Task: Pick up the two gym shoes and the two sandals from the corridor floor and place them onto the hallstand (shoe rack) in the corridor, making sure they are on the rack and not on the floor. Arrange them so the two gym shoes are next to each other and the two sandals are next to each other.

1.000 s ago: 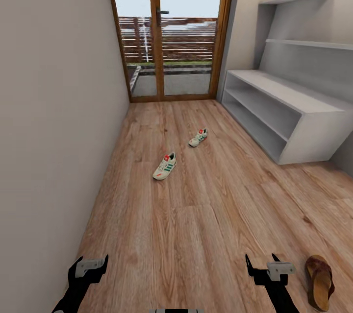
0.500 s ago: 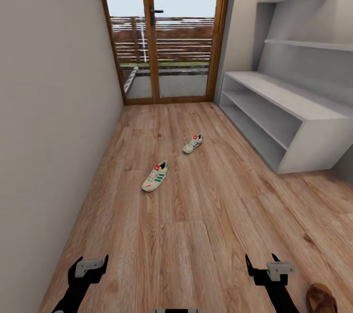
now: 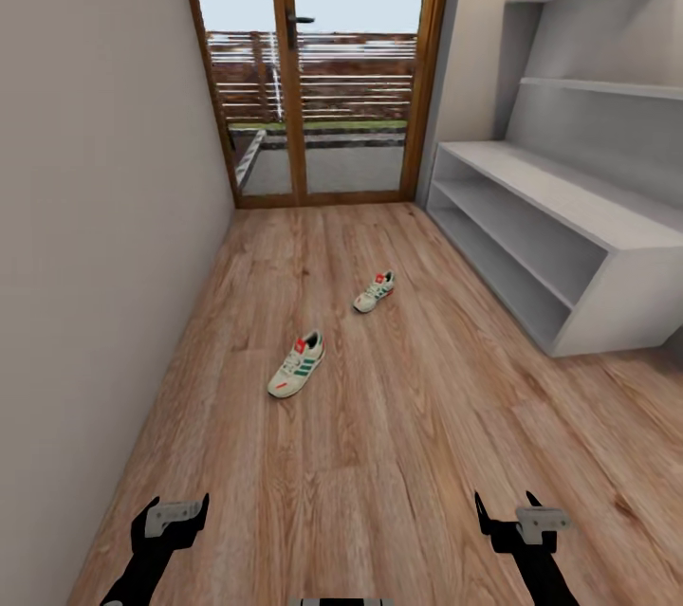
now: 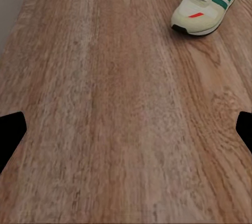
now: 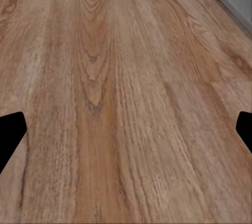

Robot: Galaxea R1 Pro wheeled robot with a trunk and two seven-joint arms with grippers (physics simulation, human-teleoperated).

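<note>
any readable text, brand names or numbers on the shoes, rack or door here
None can be read.
Nearer gym shoe: green side stripes and a red-orange patch, no lettering legible.
Farther gym shoe: too small to show any text.
Hallstand and door: plain, no labels or signs.

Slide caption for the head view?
Two gym shoes lie apart on the corridor floor, hallstand empty at right, both grippers open.
</note>
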